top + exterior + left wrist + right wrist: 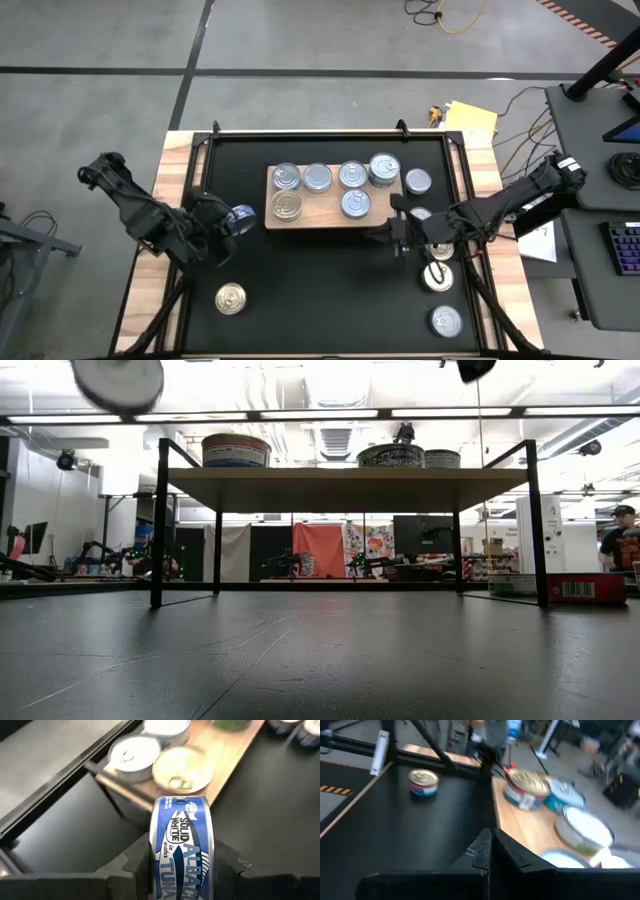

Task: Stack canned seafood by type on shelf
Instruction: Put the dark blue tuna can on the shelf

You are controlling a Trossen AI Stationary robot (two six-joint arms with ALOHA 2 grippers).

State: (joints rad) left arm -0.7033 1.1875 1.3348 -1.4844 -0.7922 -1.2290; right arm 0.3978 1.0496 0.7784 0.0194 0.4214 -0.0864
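High view: the left tool (pixel 236 219) sits at centre left, just left of the shelf (pixel 330 217), clamped on a blue tuna can (pixel 243 214). The right tool (pixel 392 236) rests at the shelf's lower right corner, fingers together. Six cans stand on the shelf; a gold-lidded can (pixel 231 298) lies lower left on the desk (pixel 320 300), others at the right.

Low view: the shelf (pixel 345 480) spans the upper frame, carrying cans.

Left wrist view: the tuna can (pixel 183 847) stands on edge between the fingers (pixel 127 865).

Right wrist view: closed fingers (pixel 487 851) point along the shelf's (pixel 520 827) edge.
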